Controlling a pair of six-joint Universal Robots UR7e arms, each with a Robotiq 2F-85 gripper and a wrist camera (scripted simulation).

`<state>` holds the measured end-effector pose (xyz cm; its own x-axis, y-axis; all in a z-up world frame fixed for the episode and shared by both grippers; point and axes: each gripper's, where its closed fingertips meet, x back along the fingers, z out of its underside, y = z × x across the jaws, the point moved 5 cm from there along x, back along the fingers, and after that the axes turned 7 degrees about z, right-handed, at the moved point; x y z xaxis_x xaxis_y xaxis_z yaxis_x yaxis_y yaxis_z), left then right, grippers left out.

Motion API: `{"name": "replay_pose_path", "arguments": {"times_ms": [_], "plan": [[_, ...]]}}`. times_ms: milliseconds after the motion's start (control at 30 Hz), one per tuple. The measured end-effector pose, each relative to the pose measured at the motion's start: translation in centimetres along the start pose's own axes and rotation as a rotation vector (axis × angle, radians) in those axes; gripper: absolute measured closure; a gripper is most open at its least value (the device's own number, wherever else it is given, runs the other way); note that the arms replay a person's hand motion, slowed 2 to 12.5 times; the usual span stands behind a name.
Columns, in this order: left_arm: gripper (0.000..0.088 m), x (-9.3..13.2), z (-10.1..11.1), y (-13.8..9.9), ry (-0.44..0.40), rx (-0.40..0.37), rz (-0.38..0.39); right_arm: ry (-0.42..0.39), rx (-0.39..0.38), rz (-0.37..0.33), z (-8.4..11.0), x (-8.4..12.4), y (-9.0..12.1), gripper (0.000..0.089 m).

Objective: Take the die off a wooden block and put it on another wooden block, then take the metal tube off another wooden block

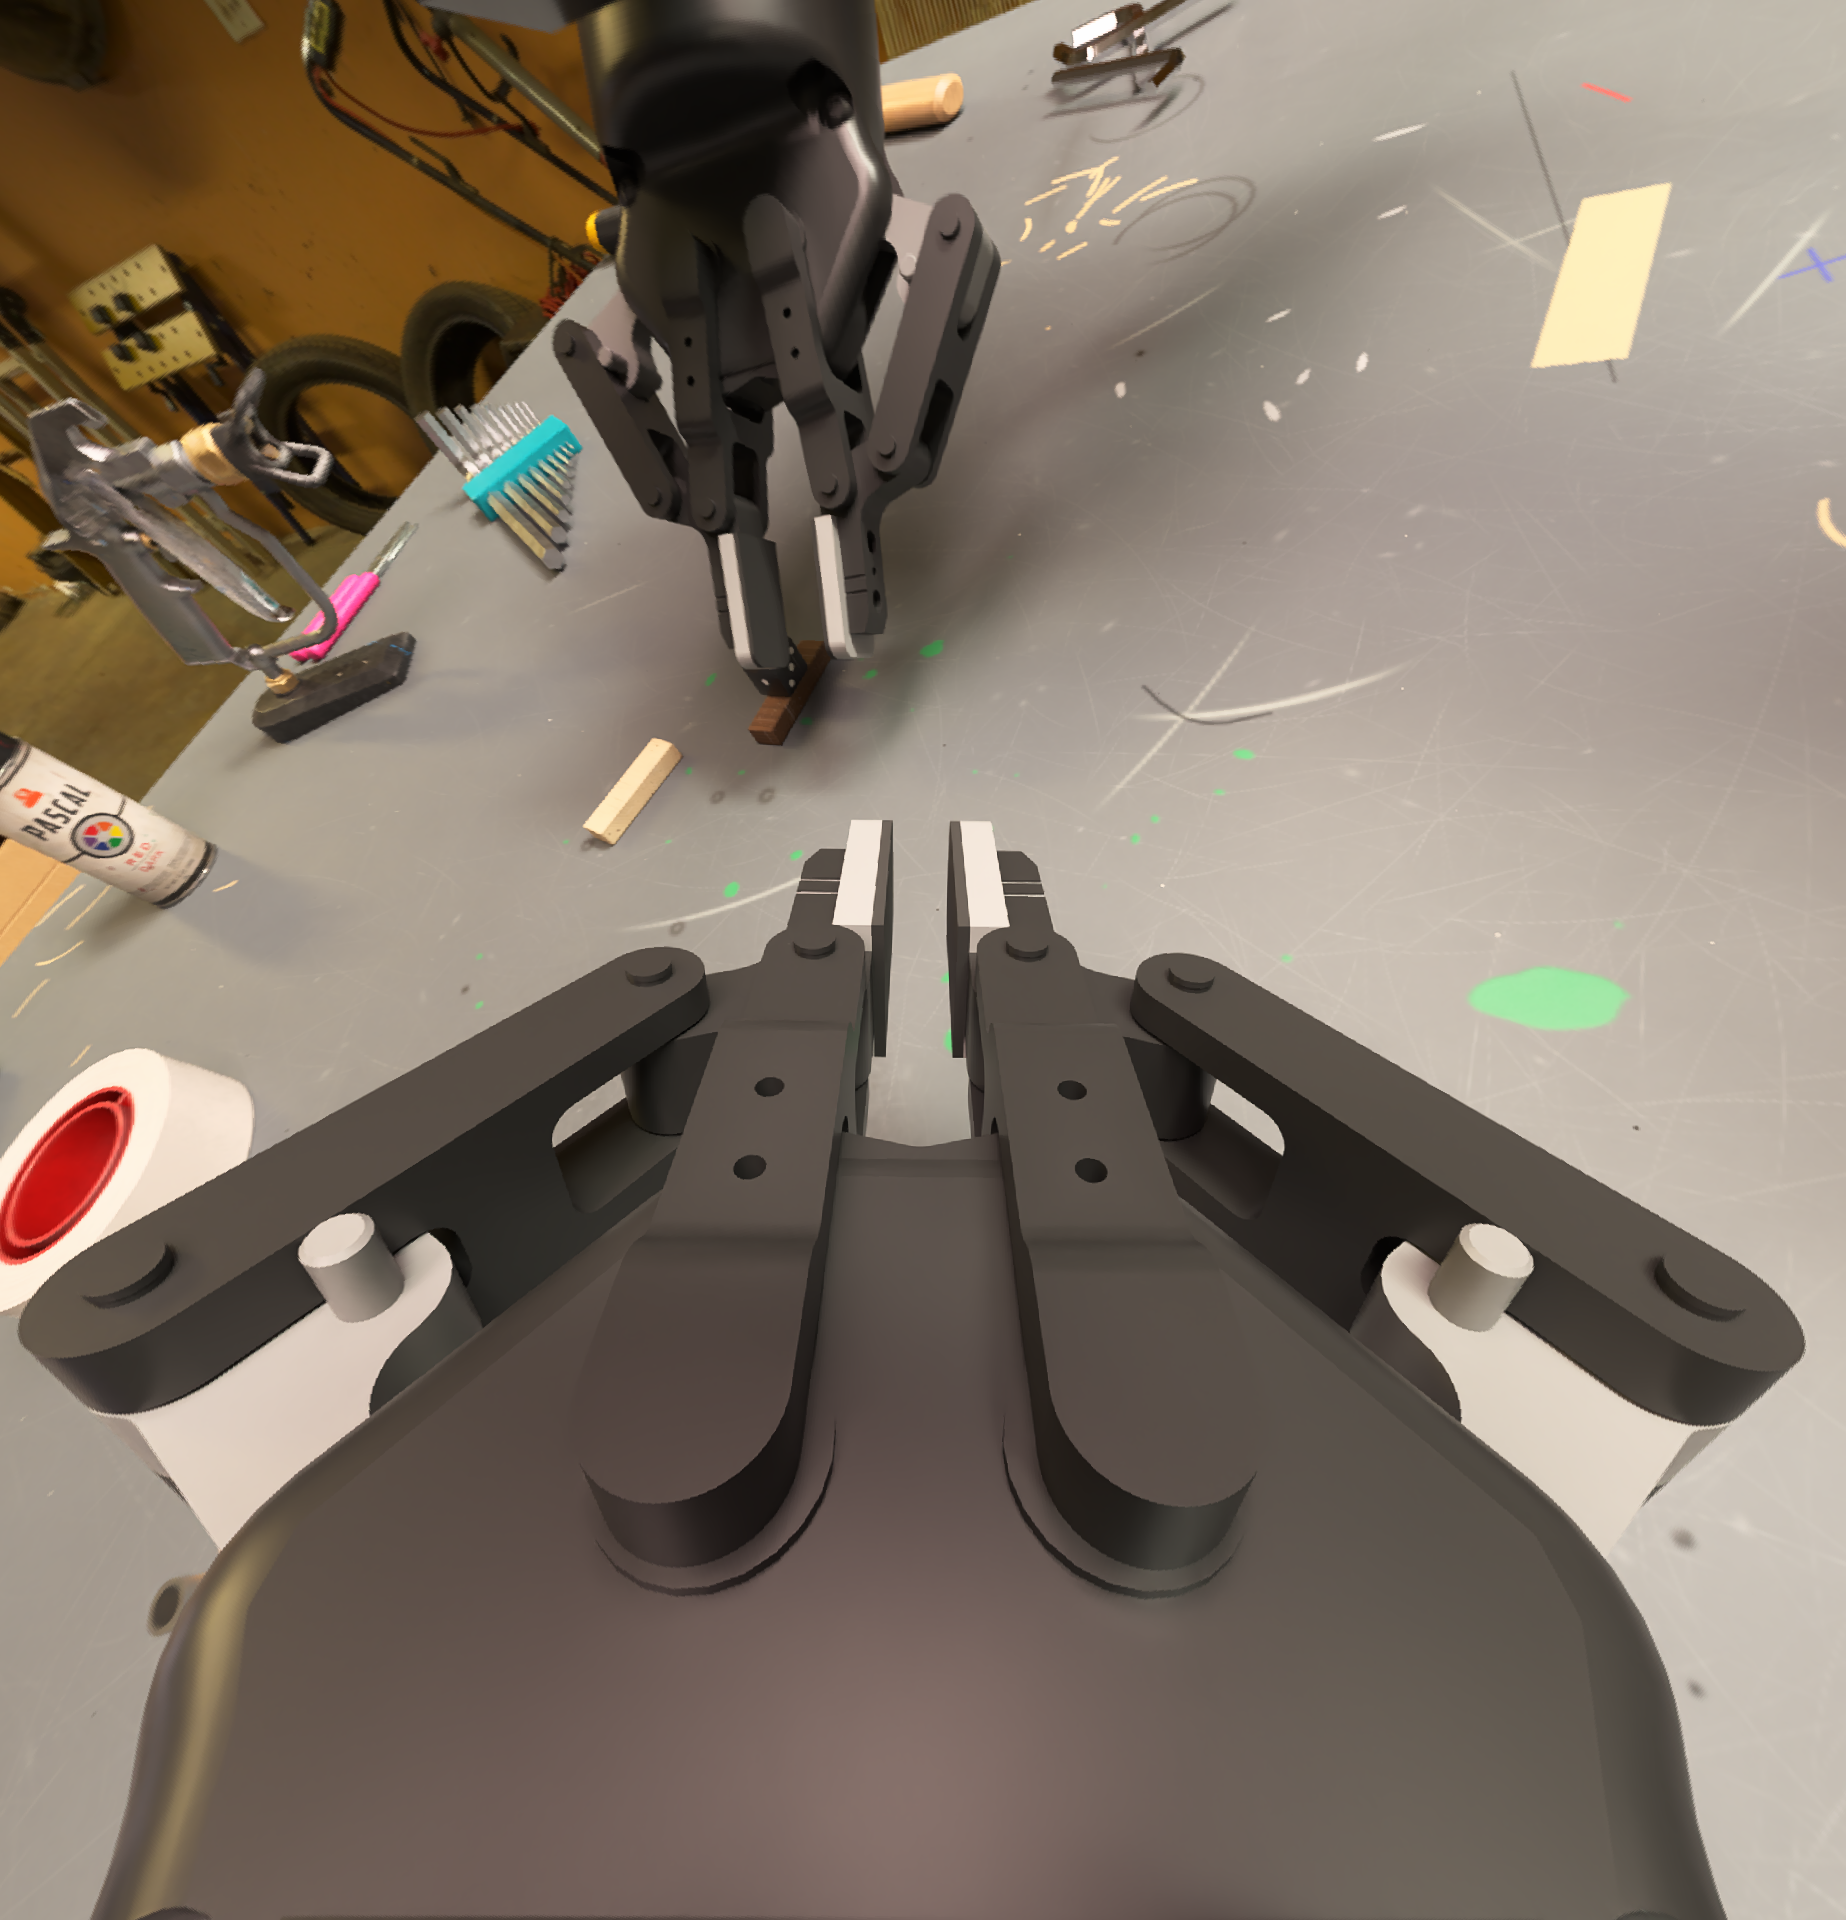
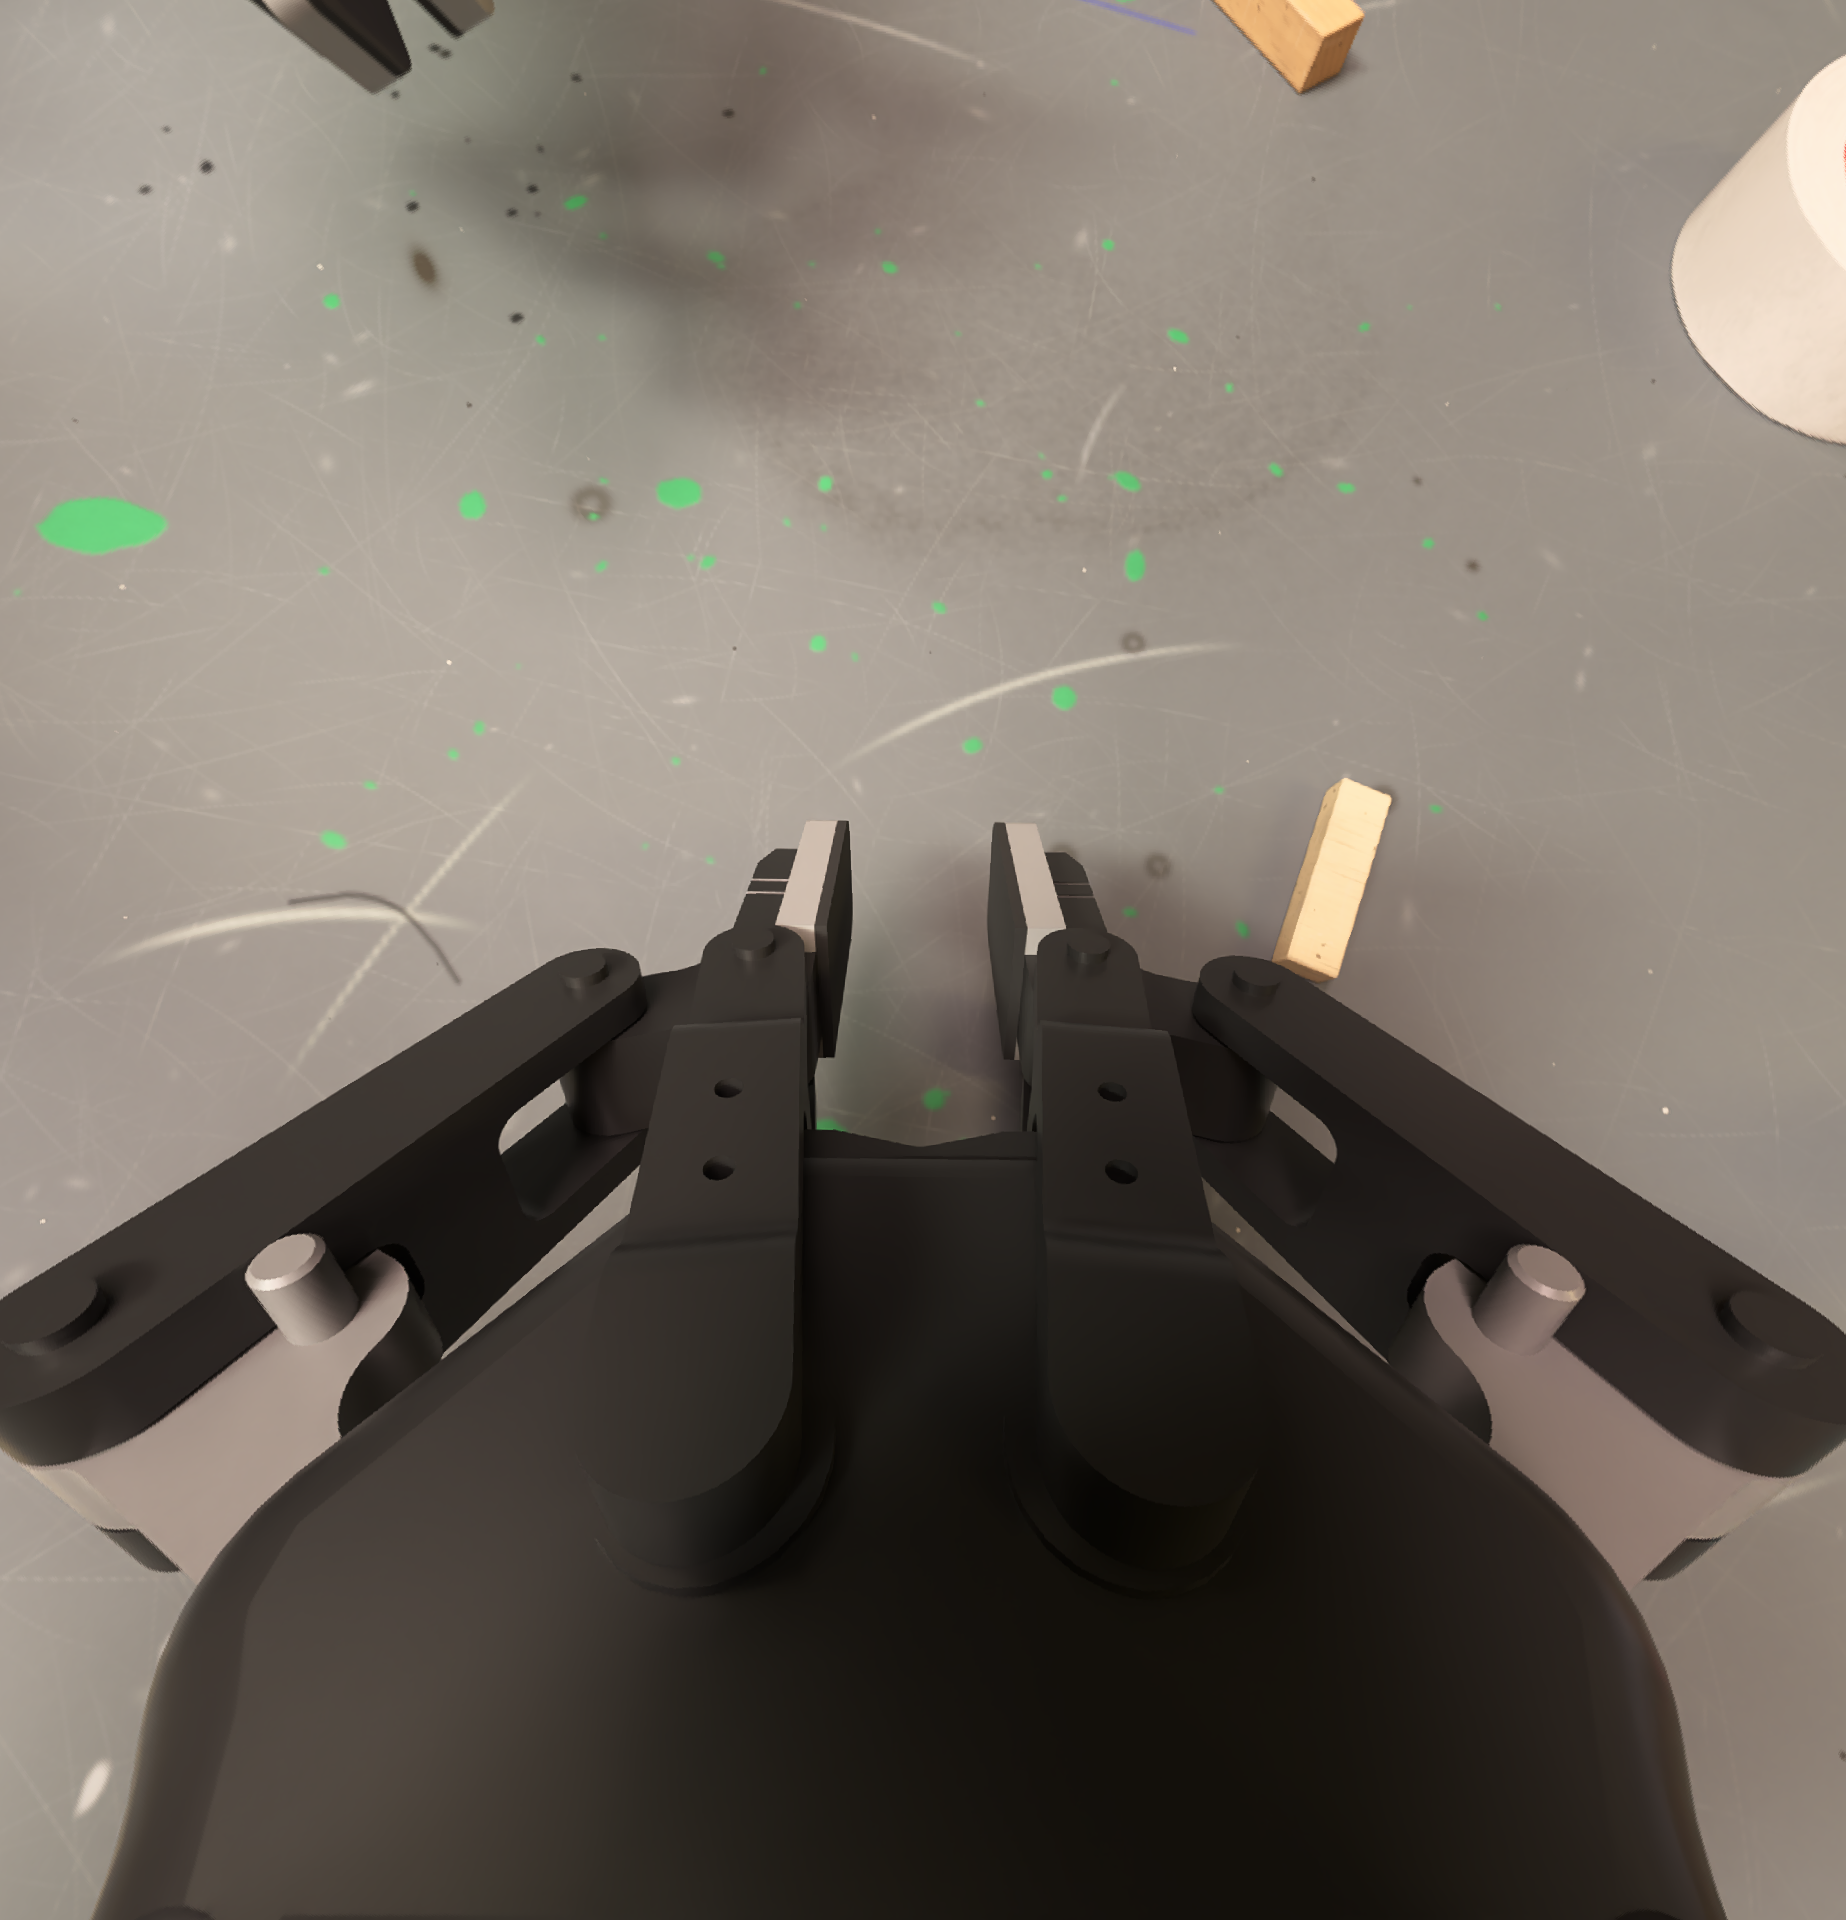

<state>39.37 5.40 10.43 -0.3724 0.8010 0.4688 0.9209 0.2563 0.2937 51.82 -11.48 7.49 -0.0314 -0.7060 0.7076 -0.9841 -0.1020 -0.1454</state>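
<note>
Left wrist view: the left pincer [image 1: 920, 868] hovers over the scratched grey desk [image 1: 1418, 623], its pads drawn close with a narrow bare gap between them and nothing held. Farther off, the right pincer [image 1: 794, 623] reaches down to a dark wooden block [image 1: 784, 707], on which the black die [image 1: 779, 670] sits. One pad touches the die while the other stands clear of it, so the grip looks released. A pale wooden block [image 1: 633, 790] lies flat just beside the dark one. This view shows the desk's edge clutter: a spray can [image 1: 98, 831], a white tape roll with a red core [image 1: 88, 1164], a teal set of hex keys [image 1: 514, 478], a spray gun [image 1: 160, 520] and a wooden dowel [image 1: 919, 101].

Right wrist view: the right pincer [image 2: 919, 883] shows its pads parted, with only green-spattered desk [image 2: 586, 623] between them. The die and dark block are hidden here. The pale wooden block [image 2: 1334, 878] lies just right of the fingers, a tan wooden block [image 2: 1298, 36] lies at the top edge, and the tape roll [image 2: 1792, 260] sits at upper right. The left pincer's tips [image 2: 379, 31] peek in at top left.
</note>
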Motion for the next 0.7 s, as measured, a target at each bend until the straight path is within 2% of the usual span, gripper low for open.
{"name": "replay_pose_path", "arguments": {"times_ms": [267, 700], "plan": [[0.0780, 3.1, -0.3, 1.0, 0.006, -0.008, -0.081, -0.028, 0.010, -0.026, -0.6, -0.4, 0.6, 0.0675], [0.0770, 9.1, 0.5, 4.7, 0.143, 0.025, -0.227, -0.060, 0.031, -0.042, -0.8, -1.0, 1.3, 0.0688]]}}
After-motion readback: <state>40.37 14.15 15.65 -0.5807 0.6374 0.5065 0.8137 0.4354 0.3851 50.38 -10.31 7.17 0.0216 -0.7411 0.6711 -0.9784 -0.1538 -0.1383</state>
